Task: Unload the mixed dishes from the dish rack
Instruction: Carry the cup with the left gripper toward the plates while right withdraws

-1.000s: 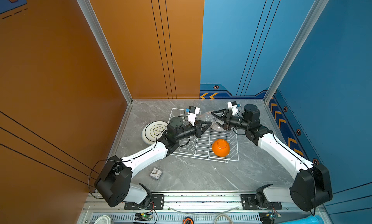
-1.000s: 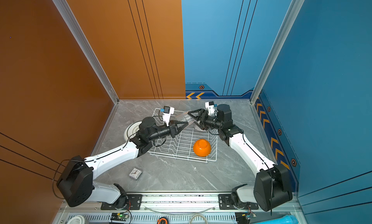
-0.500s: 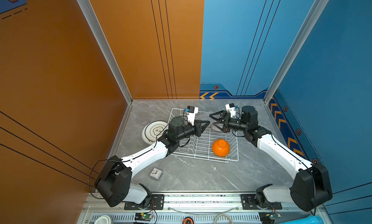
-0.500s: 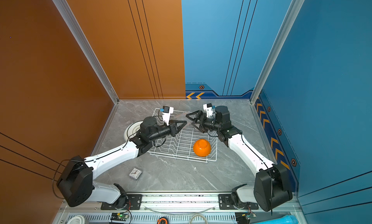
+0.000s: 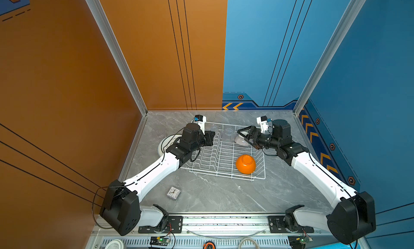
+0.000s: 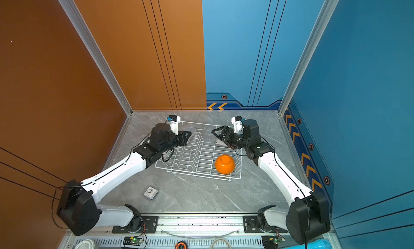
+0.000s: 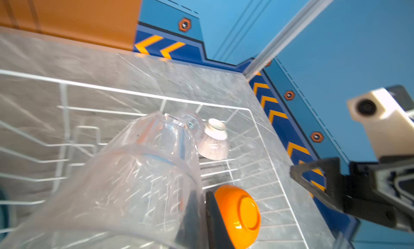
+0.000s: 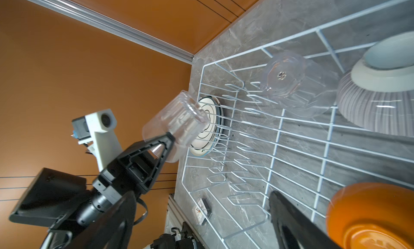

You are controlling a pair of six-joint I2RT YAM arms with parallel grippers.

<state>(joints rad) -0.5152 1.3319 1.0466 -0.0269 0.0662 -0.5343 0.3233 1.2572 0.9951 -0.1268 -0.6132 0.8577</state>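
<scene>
My left gripper [image 8: 168,142] holds a glass [image 8: 179,122] tight over the rack's [image 5: 215,174] far left side, so I must lift it out to the table [image 5: 208,198], and my right gripper [image 5: 245,138] hangs wide open by the white bowl [image 7: 214,143].

dish rack [image 5: 215,156] middle free, orange bowl [image 5: 245,163] cornered

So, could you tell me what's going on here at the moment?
The robot is unloading a rack. The left gripper holds a clear tumbler lifted over the rack's left side. The right gripper hangs open near the ribbed bowl. That bowl, another tumbler and an orange bowl sit in the rack; plates lie on the table beside it.
</scene>
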